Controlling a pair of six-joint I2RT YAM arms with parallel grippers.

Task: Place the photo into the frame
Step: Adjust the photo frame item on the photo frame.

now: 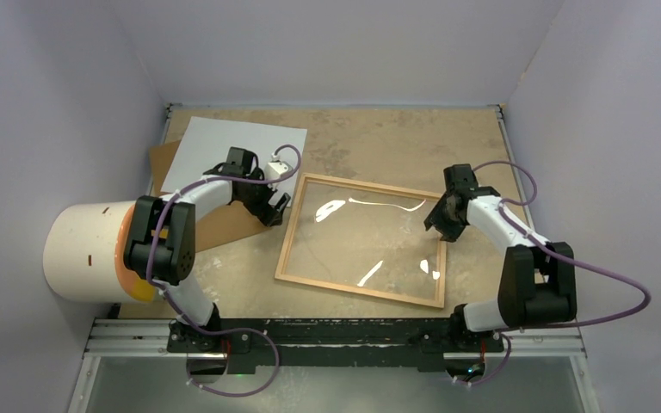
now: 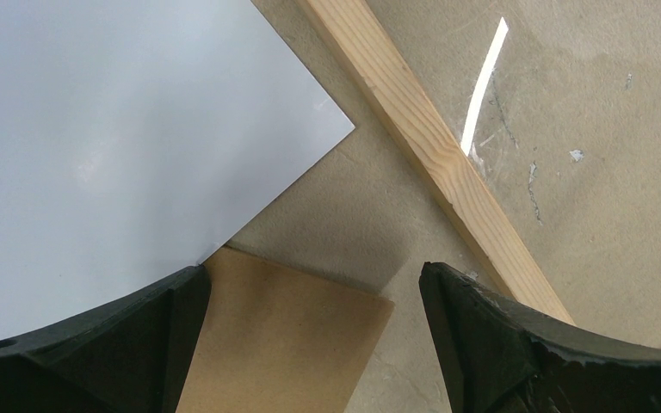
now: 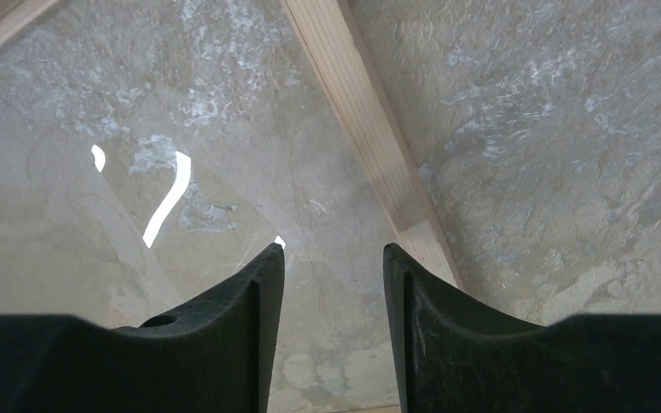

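Note:
The photo [image 1: 224,146] lies white back up at the far left of the table; its corner [image 2: 120,129] fills the upper left of the left wrist view. The frame [image 1: 291,228], light wood around reflective glass, lies flat in the middle. My left gripper [image 1: 275,209] hovers open between the photo's near corner and the frame's left moulding [image 2: 430,155], with nothing between its jaws [image 2: 314,275]. My right gripper [image 1: 441,225] hangs over the frame's right side. Its jaws [image 3: 334,251] stand partly apart above the glass [image 3: 138,215], just inside the moulding [image 3: 370,129], holding nothing.
A brown backing board [image 1: 224,225] lies under the photo, its corner [image 2: 284,335] below my left fingers. A large white cylinder with an orange end [image 1: 86,249] sits at the left edge beside the left arm. Walls enclose the table on three sides.

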